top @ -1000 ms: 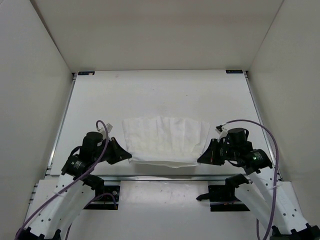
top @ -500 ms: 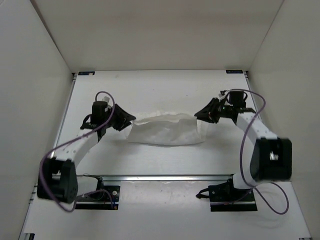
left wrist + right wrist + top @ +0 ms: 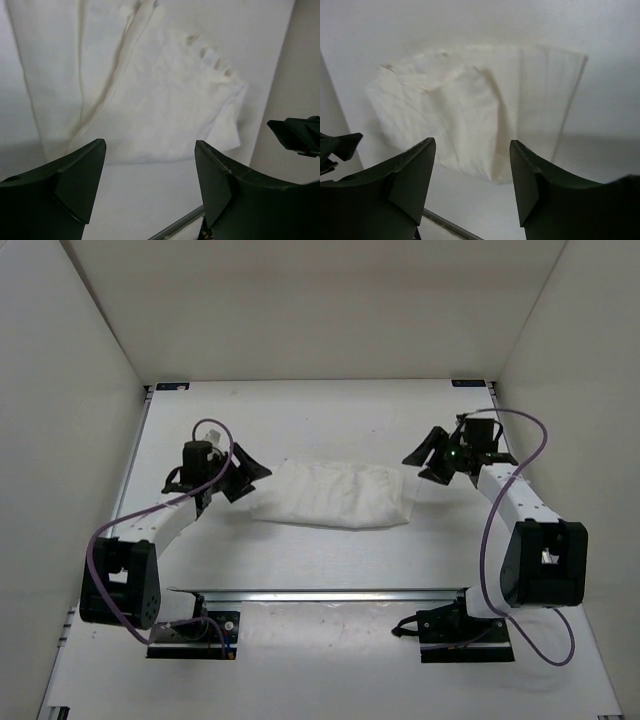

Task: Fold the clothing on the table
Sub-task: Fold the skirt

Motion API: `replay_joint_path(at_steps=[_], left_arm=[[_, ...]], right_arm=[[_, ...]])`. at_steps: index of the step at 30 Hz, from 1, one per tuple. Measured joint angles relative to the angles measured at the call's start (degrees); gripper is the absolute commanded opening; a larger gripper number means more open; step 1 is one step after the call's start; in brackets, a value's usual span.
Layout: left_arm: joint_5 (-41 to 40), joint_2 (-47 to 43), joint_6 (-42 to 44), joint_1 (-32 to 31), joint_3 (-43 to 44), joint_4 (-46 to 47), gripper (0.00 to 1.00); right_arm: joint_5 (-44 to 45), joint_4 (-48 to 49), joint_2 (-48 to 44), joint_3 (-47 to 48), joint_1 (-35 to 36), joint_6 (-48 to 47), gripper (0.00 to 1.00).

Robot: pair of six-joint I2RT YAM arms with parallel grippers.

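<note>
The clothing (image 3: 330,495) lies as a folded band in the middle of the table (image 3: 300,420). I judge it light, thin and limp. It will sag and slide, so I'd pinch the layered corners at its 9 and 3 o'clock ends. The left gripper (image 3: 252,474) gapes wide just off the 9 o'clock end, and the right gripper (image 3: 420,466) gapes near 3 o'clock. Both are empty and touch nothing.

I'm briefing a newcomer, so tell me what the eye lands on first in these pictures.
The white clothing lies folded into a wide band at the middle of the table. The left tool and the right tool flank its two ends, both open and holding nothing.
</note>
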Motion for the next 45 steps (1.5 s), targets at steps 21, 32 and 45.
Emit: replay_joint_path(at_steps=[21, 32, 45], left_arm=[[-6.1, 6.54, 5.81, -5.7, -9.7, 3.08, 0.38], [-6.58, 6.45, 6.05, -7.34, -10.6, 2.75, 0.07], [-5.49, 3.98, 5.57, -8.44, -14.27, 5.51, 0.0]], right_arm=[[3.67, 3.74, -3.74, -18.34, 6.45, -7.04, 0.6], [7.98, 0.57, -11.98, -21.62, 4.26, -4.87, 0.85], [3.45, 10.14, -4.2, -25.57, 2.27, -0.52, 0.0]])
